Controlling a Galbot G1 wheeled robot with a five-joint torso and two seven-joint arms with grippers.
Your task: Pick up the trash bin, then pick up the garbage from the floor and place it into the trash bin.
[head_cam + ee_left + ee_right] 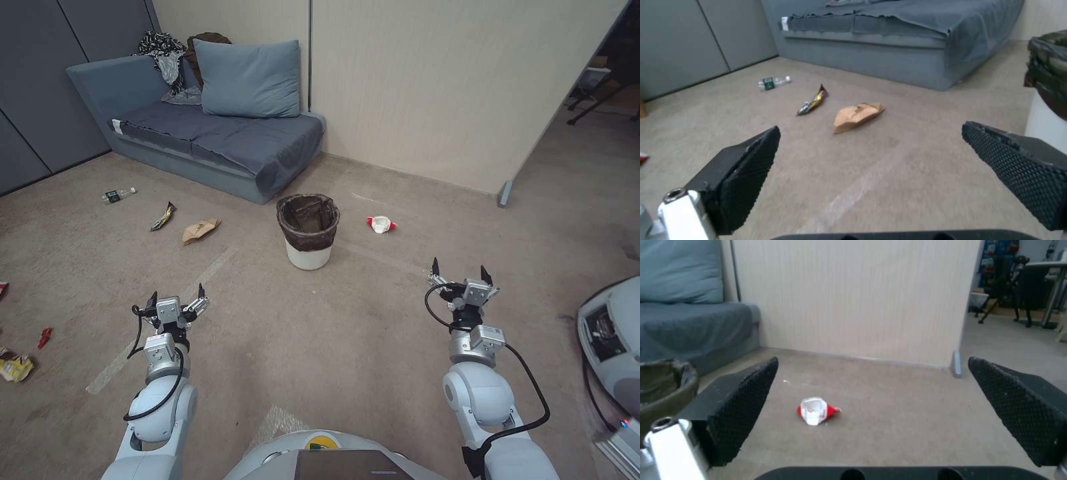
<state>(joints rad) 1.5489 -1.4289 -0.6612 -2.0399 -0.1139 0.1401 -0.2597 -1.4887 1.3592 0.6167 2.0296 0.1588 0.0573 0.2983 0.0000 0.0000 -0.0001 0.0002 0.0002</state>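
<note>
The trash bin, a white bucket lined with a dark bag, stands upright on the carpet ahead of me, and its side shows in the left wrist view. Garbage lies around it: a crumpled red-and-white cup to its right, a brown paper bag, a gold wrapper and a small bottle to its left. My left gripper hovers open, short of the bin and to its left. My right gripper is open too, nearer me than the cup.
A grey-blue sofa with a cushion stands behind the bin against the wall. Red scraps and a yellow wrapper lie at the far left. Another machine sits at the right edge. A doorway opens at the back right.
</note>
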